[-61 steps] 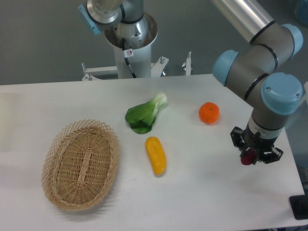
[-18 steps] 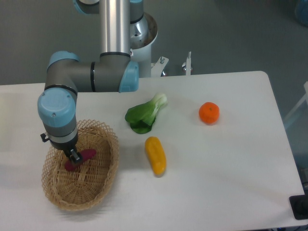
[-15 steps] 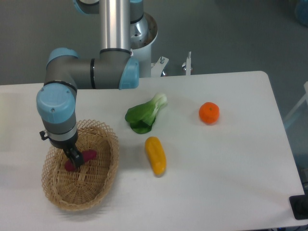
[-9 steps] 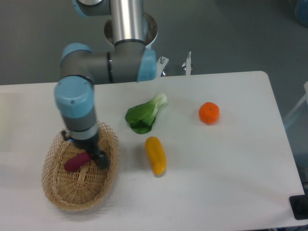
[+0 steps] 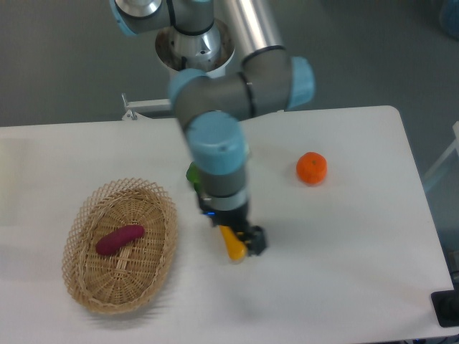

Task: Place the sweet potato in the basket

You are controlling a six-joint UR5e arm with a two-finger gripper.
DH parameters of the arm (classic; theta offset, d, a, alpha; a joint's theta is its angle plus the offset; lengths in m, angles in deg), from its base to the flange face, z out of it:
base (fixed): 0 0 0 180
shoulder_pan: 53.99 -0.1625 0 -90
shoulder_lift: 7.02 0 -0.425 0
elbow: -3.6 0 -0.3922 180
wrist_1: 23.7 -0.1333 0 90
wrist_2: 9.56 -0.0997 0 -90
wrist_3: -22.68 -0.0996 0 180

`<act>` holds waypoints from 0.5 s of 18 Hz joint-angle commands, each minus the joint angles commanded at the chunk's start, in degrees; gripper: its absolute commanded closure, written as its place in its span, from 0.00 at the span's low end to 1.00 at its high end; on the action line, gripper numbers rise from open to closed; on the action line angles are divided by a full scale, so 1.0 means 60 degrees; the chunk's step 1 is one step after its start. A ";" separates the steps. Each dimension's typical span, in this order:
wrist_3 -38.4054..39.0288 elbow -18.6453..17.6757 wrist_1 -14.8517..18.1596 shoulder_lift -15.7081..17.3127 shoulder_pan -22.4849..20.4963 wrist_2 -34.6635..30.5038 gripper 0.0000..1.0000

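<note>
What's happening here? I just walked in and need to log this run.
The sweet potato lies inside the basket, with nothing holding it. The arm's end effector is over by the yellow vegetable, which it partly hides. The gripper is open. An orange sits apart on the table.
</note>
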 joint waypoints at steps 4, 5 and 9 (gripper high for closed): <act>-0.0838 0.0351 0.0103 -0.0233 -0.0924 0.0014 0.00; -0.0853 0.0512 0.0103 -0.0351 -0.1056 0.0029 0.00; -0.1087 0.1157 0.0161 -0.0907 -0.1540 0.0073 0.00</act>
